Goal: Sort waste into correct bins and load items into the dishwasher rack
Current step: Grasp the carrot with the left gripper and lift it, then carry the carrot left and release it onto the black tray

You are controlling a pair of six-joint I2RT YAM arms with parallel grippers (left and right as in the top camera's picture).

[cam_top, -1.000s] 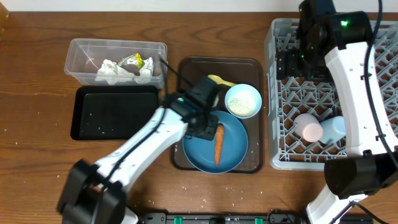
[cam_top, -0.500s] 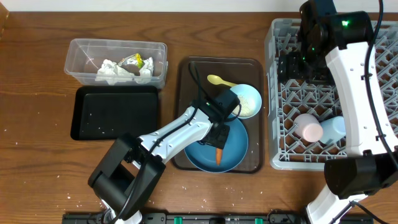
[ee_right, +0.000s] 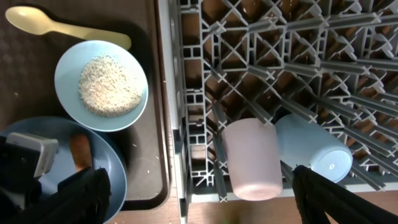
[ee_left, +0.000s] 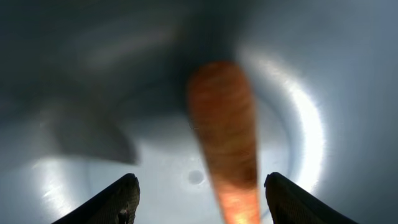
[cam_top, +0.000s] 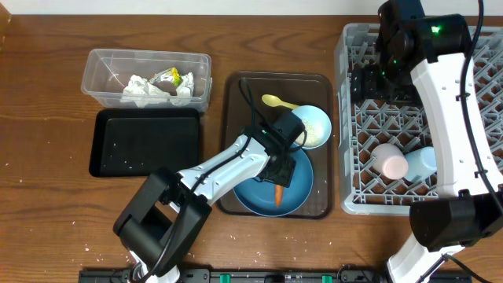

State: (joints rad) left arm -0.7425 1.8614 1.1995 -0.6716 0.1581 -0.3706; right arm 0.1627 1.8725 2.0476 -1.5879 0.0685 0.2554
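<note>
Having dropped over the blue plate (cam_top: 302, 190) within the last second, the left gripper (ee_left: 202, 190) hung spread astride the carrot (ee_left: 225, 134), nothing gripped yet, so binning it looked next

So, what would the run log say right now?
left gripper open around carrot on blue plate | right gripper open above rack

No legible text, labels, brands or numbers on anything here.
</note>
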